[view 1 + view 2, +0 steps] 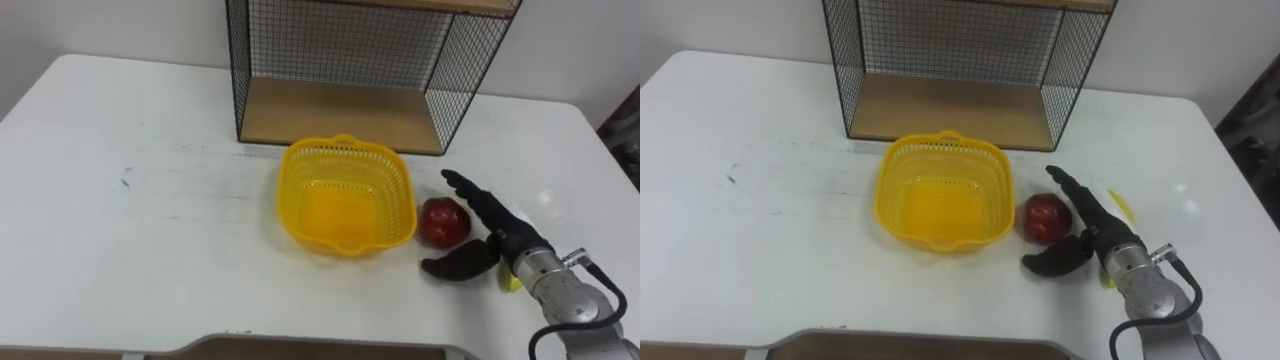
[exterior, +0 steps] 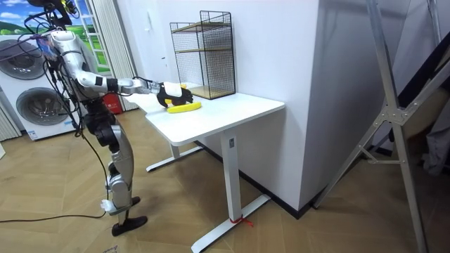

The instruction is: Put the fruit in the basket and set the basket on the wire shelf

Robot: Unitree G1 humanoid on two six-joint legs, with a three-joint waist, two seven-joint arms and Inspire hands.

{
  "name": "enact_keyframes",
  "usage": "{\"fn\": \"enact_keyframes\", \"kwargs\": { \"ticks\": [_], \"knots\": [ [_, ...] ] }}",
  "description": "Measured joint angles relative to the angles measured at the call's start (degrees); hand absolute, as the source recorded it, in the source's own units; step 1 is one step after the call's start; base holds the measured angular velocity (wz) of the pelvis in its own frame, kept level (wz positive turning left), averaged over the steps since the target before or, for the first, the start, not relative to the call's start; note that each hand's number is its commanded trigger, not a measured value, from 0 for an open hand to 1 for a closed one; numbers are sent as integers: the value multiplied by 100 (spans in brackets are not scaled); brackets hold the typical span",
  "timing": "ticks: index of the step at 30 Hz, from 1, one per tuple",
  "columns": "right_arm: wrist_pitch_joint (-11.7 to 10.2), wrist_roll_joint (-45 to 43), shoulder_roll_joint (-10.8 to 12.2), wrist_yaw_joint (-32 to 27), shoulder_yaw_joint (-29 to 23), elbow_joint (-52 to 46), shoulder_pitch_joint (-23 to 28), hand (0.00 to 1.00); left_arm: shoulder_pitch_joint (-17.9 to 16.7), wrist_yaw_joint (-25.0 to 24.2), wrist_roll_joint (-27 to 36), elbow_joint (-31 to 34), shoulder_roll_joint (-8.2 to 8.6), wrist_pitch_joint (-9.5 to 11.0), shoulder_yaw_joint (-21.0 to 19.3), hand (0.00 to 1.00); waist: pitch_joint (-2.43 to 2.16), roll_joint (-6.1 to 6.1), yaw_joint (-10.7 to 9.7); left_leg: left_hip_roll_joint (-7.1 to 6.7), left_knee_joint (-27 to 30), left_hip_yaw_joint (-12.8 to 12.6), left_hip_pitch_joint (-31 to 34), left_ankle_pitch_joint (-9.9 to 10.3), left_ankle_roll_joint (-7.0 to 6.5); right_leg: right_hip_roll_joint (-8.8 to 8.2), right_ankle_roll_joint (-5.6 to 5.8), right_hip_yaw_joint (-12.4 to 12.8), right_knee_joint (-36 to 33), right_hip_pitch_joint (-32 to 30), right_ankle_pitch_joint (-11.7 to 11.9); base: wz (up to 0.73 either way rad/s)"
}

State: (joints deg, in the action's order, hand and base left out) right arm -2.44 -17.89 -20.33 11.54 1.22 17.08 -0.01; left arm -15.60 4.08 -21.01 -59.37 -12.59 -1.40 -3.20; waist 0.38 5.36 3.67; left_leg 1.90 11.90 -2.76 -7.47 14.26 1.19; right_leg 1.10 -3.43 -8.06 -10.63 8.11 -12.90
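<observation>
on the white surface (image 1: 150, 200) stands a yellow basket (image 1: 400, 205), upright, just in front of the wire shelf (image 1: 340, 40) with its wooden bottom board. the shelf stands at the far edge of the surface, and the basket is near it but apart from it.

the red apple (image 1: 444, 222) lies on the surface just beside the basket, on the robot's right, outside of it. the right hand (image 1: 505, 240) comes in from the lower right and lies low over the surface. its fingers are straight and point to the shelf along the apple's right side, and the thumb is spread out in front of the apple (so the apple sits in the gap between them, not gripped). whether the fingers touch the apple, i cannot tell.

a pale yellow thing (image 1: 1116, 206) shows from under the hand; it is a banana.

in the room view the robot stands at the end of the surface on the room view's left, one arm stretched over it toward the basket.
</observation>
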Motion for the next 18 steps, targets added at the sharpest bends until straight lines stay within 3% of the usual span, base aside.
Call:
{"fn": "enact_keyframes", "kwargs": {
  "ticks": [7, 13, 14, 15, 16, 18],
  "knots": [
    [127, -147, -9, 98, 41, 180, -145, 0, 25, -16, 10, 1, -28, -126, 5, 0, -4, 6, 1, -14, 86, -3, 28, -3, -5, -9, 0, 13, -3, 6, 0, 0],
    [256, -172, -17, 279, 142, 254, -204, 0, 30, -217, 7, 23, -97, -231, 8, 0, -39, 71, 20, -21, 88, 15, 6, -9, -13, -16, 0, 14, 4, 11, 0, 0],
    [258, -172, -17, 304, 149, 272, -219, 4, 30, -245, 9, 22, -117, -235, 29, 0, -36, 76, 20, -22, 87, 14, 4, -9, -13, -15, 3, 18, 5, 14, 1, 0],
    [257, -172, -18, 328, 149, 299, -235, 67, 31, -250, 10, 20, -146, -236, 90, 0, -35, 79, 16, -24, 86, 15, 1, -10, -15, -16, 7, 17, 4, 26, 5, 0],
    [257, -181, -20, 346, 147, 310, -243, 100, 30, -250, 15, 17, -163, -236, 136, 0, -35, 78, 13, -24, 87, 15, -4, -11, -15, -16, 9, 12, 3, 35, 8, 0],
    [254, -215, -20, 367, 160, 500, -355, 100, 34, -250, 18, -35, -177, -240, 223, 0, -33, 77, -13, -27, 87, 18, -34, -11, -16, -17, 12, 2, 19, 97, 15, 0]
  ]
}}
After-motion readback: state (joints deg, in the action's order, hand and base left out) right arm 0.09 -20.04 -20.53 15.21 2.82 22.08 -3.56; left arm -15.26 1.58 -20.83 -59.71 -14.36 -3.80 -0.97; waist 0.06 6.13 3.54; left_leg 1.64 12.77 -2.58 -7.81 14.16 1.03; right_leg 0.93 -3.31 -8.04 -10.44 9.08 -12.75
